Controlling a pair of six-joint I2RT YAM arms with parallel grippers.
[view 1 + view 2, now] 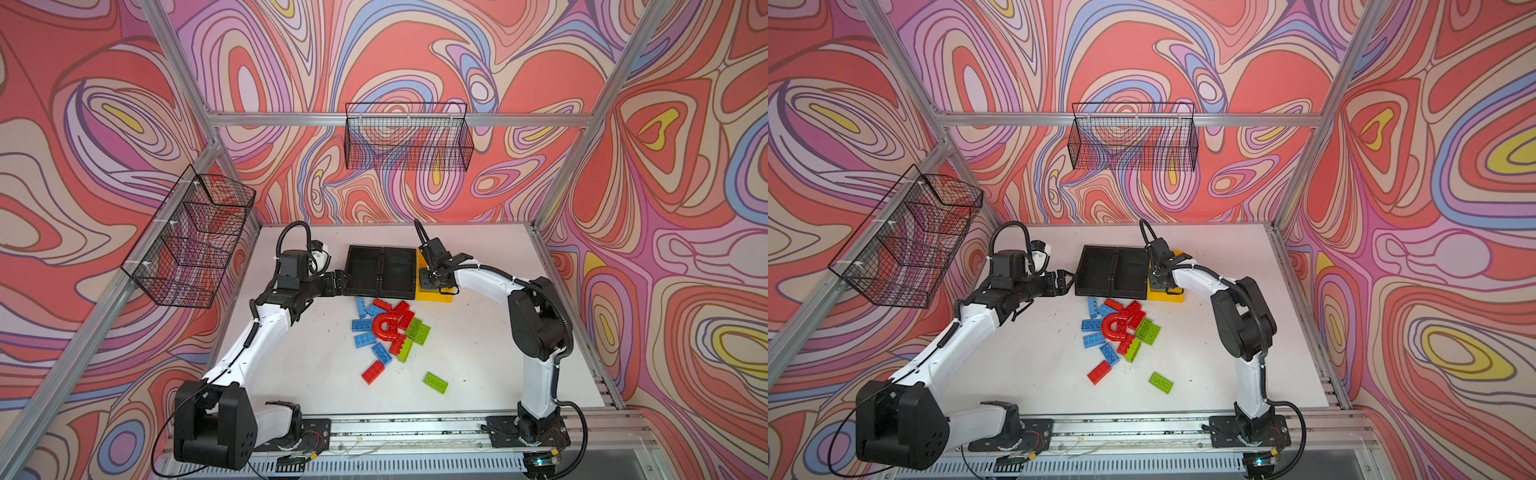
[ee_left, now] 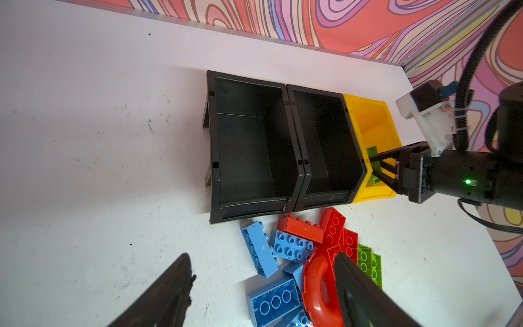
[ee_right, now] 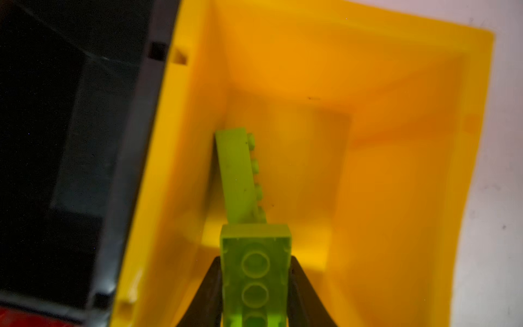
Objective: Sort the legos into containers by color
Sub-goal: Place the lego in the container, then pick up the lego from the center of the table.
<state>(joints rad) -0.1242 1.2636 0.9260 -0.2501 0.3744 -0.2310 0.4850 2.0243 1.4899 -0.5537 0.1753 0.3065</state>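
Note:
Three joined containers stand at the table's back: two black bins (image 1: 352, 270), both empty in the left wrist view, and a yellow bin (image 1: 436, 296). My right gripper (image 3: 254, 259) reaches into the yellow bin (image 3: 396, 170), shut on a lime green lego (image 3: 254, 271). Another green lego (image 3: 237, 175) leans on that bin's wall. Blue, red and green legos (image 1: 388, 328) lie piled in front of the bins, around a red arch (image 1: 381, 326). My left gripper (image 2: 261, 256) hangs open and empty just left of the black bins, above the pile's blue bricks (image 2: 273, 303).
One red brick (image 1: 372, 372) and one green brick (image 1: 435, 382) lie apart, nearer the front edge. Black wire baskets hang on the left wall (image 1: 191, 237) and the back wall (image 1: 409, 137). The right arm (image 1: 532, 324) arches over the table's right side.

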